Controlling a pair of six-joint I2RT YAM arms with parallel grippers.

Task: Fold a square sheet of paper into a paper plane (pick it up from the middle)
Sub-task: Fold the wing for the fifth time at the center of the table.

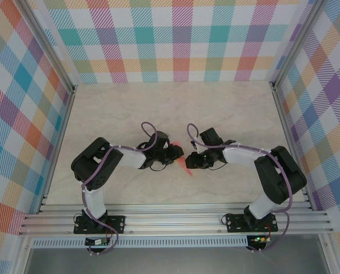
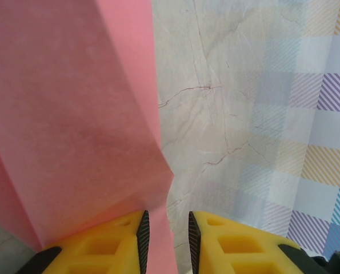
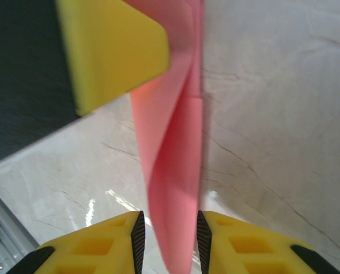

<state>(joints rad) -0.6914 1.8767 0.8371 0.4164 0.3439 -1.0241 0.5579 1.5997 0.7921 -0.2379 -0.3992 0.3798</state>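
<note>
**Caller:** Where's the paper right now?

**Me:** The pink paper sits between my two claws, about midway between the left and right edges of the bench and nearer the near edge than the far one. From above it's a small pink sliver with one pointed end aimed at the near edge.

**Caller:** And your left claw?

**Me:** My left claw is nearly closed, with just a narrow slot between the yellow fingers. The paper runs up out of that slot as a broad folded panel with a sharp crease slanting across it. It lies against one pad, and a strip of bench shows beside the other. Pinched or only resting there? I cannot tell.

**Caller:** Right side?

**Me:** Same picture! My right claw is narrowed to a slot too. The paper stands on edge in it, a long strip of folded layers running away from me. It touches one pad and leaves a thin gap at the other, so again I cannot tell whether I truly have hold of it.

**Caller:** How close are the claws?

**Me:** Very close. From my right wrist, one yellow finger of the left claw is right against the far end of the paper. From above, the claws face each other tip to tip with the paper between them.
</note>
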